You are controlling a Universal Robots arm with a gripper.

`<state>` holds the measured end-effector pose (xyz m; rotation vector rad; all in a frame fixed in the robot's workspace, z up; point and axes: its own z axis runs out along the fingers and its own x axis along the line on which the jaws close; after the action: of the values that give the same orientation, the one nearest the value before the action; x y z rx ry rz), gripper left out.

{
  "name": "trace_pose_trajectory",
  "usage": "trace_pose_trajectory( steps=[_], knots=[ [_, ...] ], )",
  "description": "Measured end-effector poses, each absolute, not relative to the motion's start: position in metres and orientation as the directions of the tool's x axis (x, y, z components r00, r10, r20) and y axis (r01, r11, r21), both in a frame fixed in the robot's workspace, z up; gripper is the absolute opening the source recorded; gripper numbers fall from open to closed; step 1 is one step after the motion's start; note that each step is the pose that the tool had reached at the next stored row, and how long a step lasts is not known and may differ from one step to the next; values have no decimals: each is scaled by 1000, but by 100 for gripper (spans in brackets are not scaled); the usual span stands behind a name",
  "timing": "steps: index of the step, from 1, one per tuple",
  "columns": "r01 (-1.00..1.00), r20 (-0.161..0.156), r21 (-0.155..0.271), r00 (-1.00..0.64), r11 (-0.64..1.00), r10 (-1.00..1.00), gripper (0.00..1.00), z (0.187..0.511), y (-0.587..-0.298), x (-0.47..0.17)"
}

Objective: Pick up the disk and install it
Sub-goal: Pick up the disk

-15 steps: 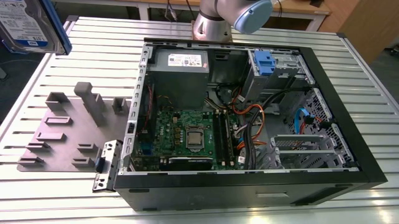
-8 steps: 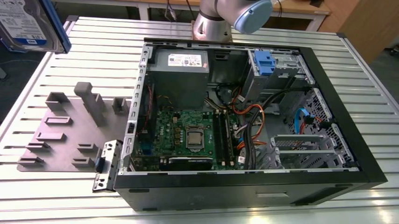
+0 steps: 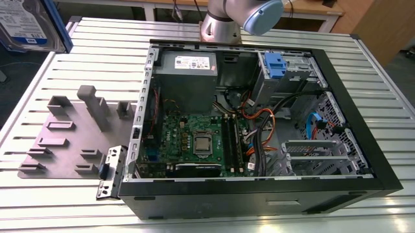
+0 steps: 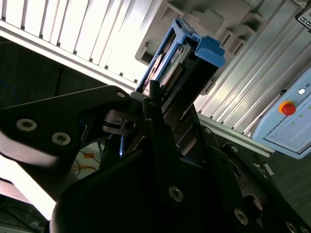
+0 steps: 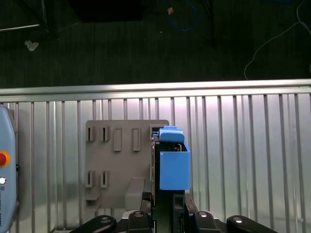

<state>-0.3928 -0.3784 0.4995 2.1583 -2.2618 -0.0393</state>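
First wrist view: end effector closed edgewise on the disk, clear of the grey fixture, apparently leaving its blue bracket free for insertion

Sticker on power supply, label on disk, print unreadable

A robotics laboratory or workshop is indicated. A bench of ribbed aluminium profiles is seen, with a grey robot arm's base mounted at its far edge in the exterior view. An opened black desktop computer case is laid on it beside a grey plastic fixture plate. A pale-blue control pendant with a red stop button is shown, and loose cables are left on a dark floor.
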Motion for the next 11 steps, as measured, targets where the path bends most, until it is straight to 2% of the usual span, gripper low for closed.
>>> trace_pose_trajectory(
  steps=[11],
  knots=[
    [-998, -6, 29, -47, 47, -999, 35, 511, -378, -393]
  ],
)
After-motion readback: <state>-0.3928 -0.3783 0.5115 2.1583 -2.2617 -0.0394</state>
